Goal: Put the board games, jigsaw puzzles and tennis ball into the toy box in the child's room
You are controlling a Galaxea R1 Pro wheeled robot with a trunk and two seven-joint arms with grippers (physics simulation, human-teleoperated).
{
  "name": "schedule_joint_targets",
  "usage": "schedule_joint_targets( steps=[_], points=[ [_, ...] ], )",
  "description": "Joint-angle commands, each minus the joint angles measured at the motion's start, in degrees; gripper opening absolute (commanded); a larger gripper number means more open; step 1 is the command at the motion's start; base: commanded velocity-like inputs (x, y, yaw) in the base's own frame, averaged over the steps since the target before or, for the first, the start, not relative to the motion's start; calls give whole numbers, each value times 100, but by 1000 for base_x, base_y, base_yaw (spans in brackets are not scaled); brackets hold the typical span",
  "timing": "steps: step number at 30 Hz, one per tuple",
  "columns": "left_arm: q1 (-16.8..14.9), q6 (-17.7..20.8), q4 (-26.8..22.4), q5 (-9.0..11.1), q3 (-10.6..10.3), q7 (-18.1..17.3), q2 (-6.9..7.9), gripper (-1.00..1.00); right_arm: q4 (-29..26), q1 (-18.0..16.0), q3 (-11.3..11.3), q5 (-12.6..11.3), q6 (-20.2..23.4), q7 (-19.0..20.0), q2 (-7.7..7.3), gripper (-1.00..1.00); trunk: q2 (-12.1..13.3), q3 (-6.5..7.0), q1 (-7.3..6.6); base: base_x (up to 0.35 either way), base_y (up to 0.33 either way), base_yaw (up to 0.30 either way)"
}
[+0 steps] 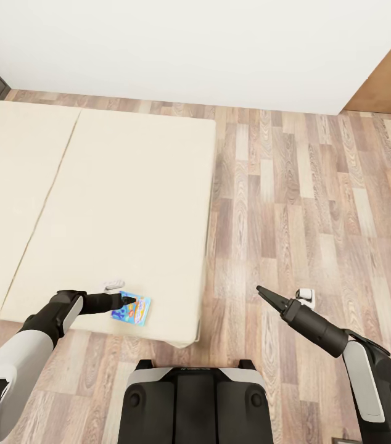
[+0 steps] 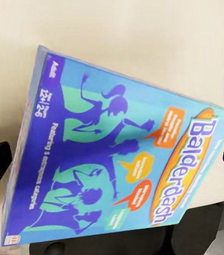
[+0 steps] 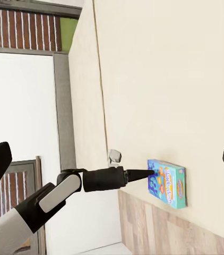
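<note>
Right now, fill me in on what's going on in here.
The robot stands at the edge of the bed, reaching its left end effector to a blue Balderdash board game that lies flat near the bed's corner. Its fingers are spread on either side of the box, so it looks about to grip, not yet holding. The right end effector hangs open over the wooden floor, carrying nothing. The game has yet to be lifted.

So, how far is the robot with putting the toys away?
Nothing looks done yet. In hand: the left claw is at the Balderdash board game, which lies on the bed near its edge. The right claw hangs open over the floor. Left: carrying it to the toy box.
</note>
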Motion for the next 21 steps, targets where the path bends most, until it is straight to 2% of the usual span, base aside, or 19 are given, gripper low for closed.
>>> schedule_joint_targets(
  steps=[1,9,16,21],
  points=[
    [-1,55,-4,43,16,-1,-1,100,0,-3,-6,-1,26,16,0,100,-9,-6,3,0,-61,0],
    [-1,55,-4,43,16,-1,-1,100,0,-3,-5,-1,26,15,0,100,-9,-6,3,0,-33,0],
    [-1,55,-4,43,16,-5,-1,100,0,-3,-3,-1,26,8,0,100,-9,-6,3,0,-207,0],
    [-1,55,-4,43,16,-9,-1,100,0,-3,-3,-1,26,7,0,100,-9,-6,3,0,-67,0]
  ],
)
